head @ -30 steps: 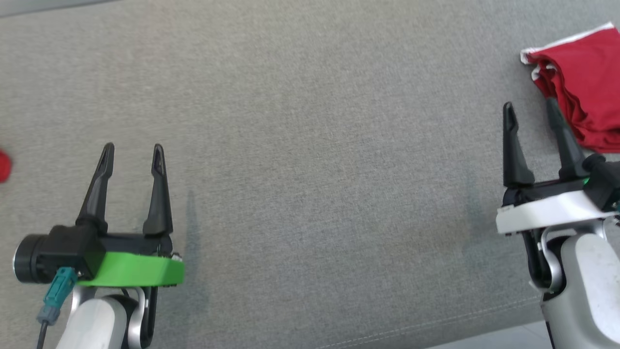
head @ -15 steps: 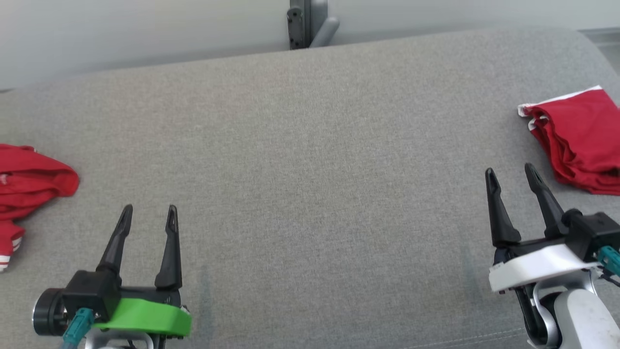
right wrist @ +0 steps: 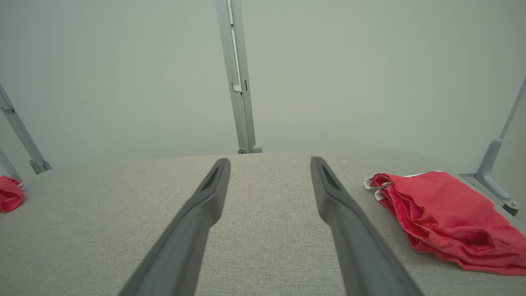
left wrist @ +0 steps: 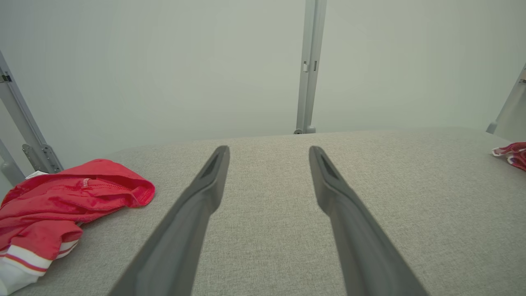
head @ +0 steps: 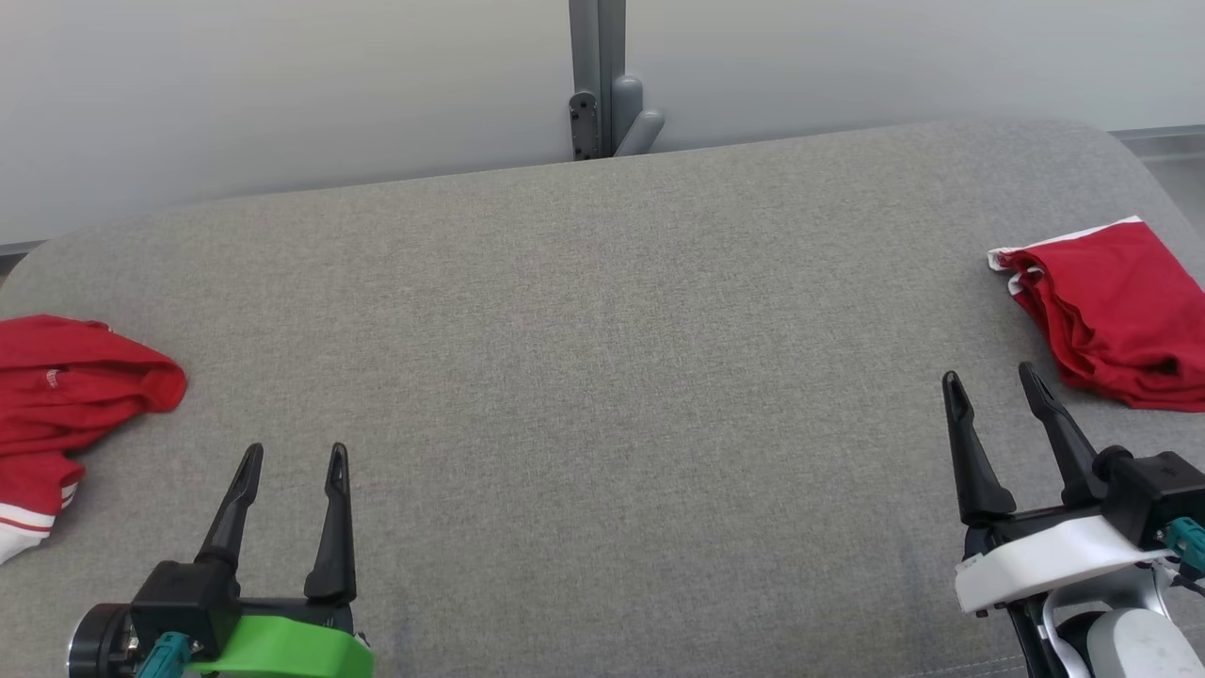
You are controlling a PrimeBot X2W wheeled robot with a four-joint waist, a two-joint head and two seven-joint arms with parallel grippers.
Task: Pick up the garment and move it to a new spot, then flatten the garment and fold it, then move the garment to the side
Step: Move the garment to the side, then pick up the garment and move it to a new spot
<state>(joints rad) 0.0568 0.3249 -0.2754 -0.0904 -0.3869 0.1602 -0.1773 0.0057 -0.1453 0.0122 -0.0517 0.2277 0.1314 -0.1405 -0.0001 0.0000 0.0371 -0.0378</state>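
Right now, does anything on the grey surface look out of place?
The left garment lies crumpled at far left, its white-striped hem bunched; the right garment is roughly folded. Nothing looks damaged.

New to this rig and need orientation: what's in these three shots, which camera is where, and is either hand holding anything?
It's a wheeled robot with two arms. The wide shot comes from a camera on its head, looking down at a grey pad. The left hand, on the green mount, is at lower left. The right hand, on the white mount, is at lower right. Each has two long dark fingers. The other two shots come from a camera on each wrist, looking along that hand's own fingers. On the pad, a crumpled garment, red with white trim, lies at the left edge. A folded garment, also red, lies at the right edge. Both hands are open, hold nothing and touch neither garment.
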